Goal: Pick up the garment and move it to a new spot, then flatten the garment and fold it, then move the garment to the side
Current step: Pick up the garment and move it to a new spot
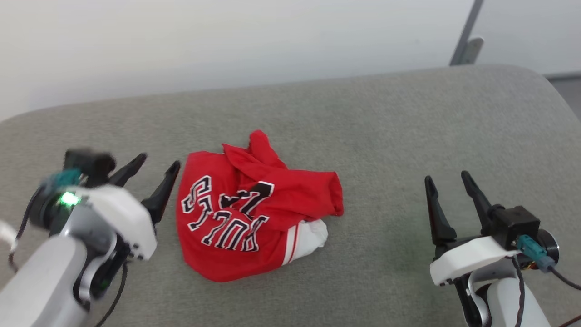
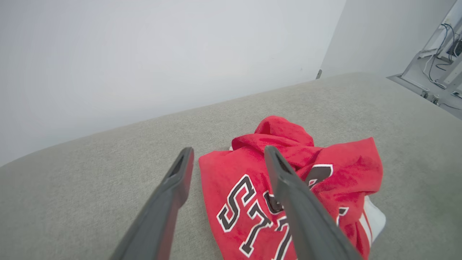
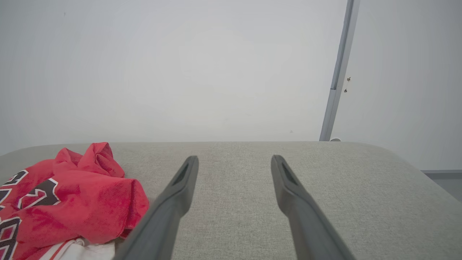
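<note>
**Left gripper (image 1: 159, 161) hanging wide open at the left edge of the garment (image 1: 254, 213)**

Left gripper is sitting at the lower left of the head view, slightly blurred. Its two dark fingers are spreading wide and gripping nothing. Its inner fingertip is pointing at the garment's upper left corner, just beside the red cloth; whether it is touching is unclear. In the left wrist view one finger is showing over bare pad (image 2: 90, 187) and the other is crossing in front of the lettering (image 2: 238, 209), so the garment's edge is lying in the gap between them.

The garment is lying crumpled in a heap at the centre of the head view, on the grey pad. Red fabric is facing up, with the black, white-outlined lettering reading upside down. A fold is bunching up toward the top of the heap. A white sleeve (image 1: 311, 236) with red stripes is poking out at its lower right.

Right gripper (image 1: 446, 177) is sitting at the lower right of the head view, fingers wide apart and empty, well apart from the garment. In the right wrist view the heap is lying at the lower left, off to the side of both fingers. Those fingers are pointing over bare pad toward a white wall (image 3: 180, 72).
</note>
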Motion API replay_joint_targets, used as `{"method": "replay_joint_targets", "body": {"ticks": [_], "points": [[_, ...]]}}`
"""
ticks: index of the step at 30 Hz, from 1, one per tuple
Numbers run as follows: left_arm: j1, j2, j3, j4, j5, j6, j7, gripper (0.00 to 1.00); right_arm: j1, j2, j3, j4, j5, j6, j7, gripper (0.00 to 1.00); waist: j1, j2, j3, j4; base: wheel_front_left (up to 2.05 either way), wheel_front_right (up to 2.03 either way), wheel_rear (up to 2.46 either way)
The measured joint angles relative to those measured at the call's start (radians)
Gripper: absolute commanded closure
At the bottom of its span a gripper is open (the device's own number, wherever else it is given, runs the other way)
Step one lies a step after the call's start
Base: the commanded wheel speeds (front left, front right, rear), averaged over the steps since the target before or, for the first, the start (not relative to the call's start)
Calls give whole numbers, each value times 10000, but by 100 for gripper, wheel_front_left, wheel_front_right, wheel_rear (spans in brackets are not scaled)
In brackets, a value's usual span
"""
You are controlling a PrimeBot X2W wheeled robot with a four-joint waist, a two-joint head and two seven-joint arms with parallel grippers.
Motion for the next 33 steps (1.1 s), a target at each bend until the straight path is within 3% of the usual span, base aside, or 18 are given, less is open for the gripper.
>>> {"method": "replay_joint_targets", "body": {"ticks": [8,12,21,33], "points": [[2102,-6,1043,-345,-102,792,-2771,0,314,0,-54,-159,-105,0,134,0,0,0,-589,674,0,0,0],[3053,-54,1423,-552,-230,1160,-3526,0,453,0,-245,-245,-155,0,176,0,0,0,-757,982,0,0,0],[4801,-130,2243,-978,-261,1488,-4054,0,797,2,-374,-407,-138,0,238,0,0,1,-939,1482,0,0,0],[6139,-1118,3384,-1407,405,1400,-4098,0,1159,2,-418,-426,27,0,316,0,0,1,-1071,1888,0,0,0]]}}
